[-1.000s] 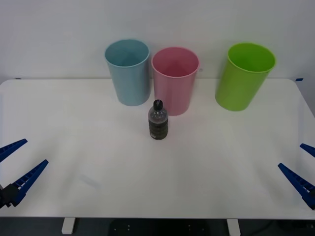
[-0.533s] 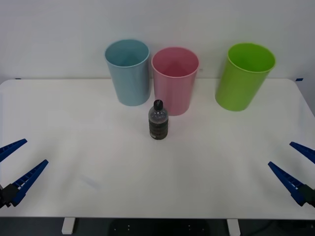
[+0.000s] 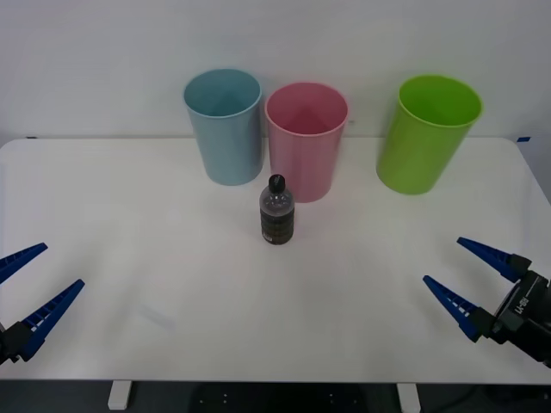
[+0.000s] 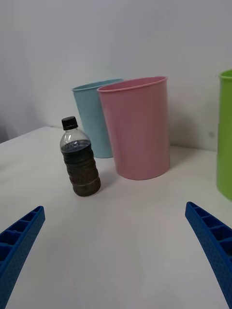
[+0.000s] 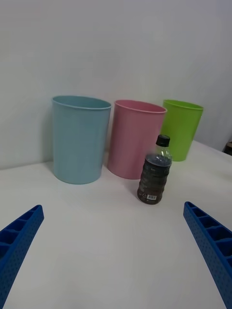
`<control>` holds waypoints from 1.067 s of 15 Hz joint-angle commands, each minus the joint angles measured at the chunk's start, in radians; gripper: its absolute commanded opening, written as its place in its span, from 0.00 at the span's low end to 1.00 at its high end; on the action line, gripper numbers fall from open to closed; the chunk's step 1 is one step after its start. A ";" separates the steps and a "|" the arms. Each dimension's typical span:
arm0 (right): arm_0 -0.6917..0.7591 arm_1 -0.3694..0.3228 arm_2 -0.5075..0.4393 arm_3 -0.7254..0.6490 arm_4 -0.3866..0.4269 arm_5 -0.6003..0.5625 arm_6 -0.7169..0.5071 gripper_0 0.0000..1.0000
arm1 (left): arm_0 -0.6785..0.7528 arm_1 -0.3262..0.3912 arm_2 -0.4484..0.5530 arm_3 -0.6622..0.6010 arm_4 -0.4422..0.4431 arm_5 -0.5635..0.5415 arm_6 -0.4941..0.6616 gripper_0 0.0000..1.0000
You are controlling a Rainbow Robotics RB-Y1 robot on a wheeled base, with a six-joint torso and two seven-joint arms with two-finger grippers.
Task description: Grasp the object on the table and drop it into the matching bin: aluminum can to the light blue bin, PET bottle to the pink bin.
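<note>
A small clear PET bottle [image 3: 276, 212] [image 4: 80, 158] [image 5: 154, 172] with a black cap and dark label stands upright mid-table, just in front of the pink bin [image 3: 306, 140] [image 4: 137, 128] [image 5: 134, 138]. The light blue bin [image 3: 225, 125] [image 4: 96, 116] [image 5: 79, 138] stands to the left of the pink one. My right gripper [image 3: 467, 274] hovers open over the table's front right, well apart from the bottle. At the front left edge my left gripper [image 3: 32, 281] is open too, holding nothing.
A lime green bin [image 3: 427, 132] [image 5: 181, 128] stands at the back right. The white table [image 3: 172, 258] has wide bare room between the grippers and the bottle. A pale wall rises behind the bins.
My right gripper has moved in from the right edge, leftward over the table toward the bottle. The left gripper and the bottle have not moved.
</note>
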 commanded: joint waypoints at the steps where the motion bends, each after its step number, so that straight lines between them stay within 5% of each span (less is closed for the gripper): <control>1: -0.044 0.000 0.052 0.033 0.002 0.022 0.029 1.00 | 0.000 0.000 0.000 0.000 0.000 0.000 0.000 1.00; 13: -0.144 0.014 0.292 0.042 0.003 0.283 0.098 1.00 | 0.000 0.000 0.000 0.000 0.000 0.000 0.000 1.00; 16: -0.173 0.066 0.296 0.042 0.078 0.330 0.095 1.00 | 0.000 0.000 0.000 0.000 0.000 0.000 0.000 1.00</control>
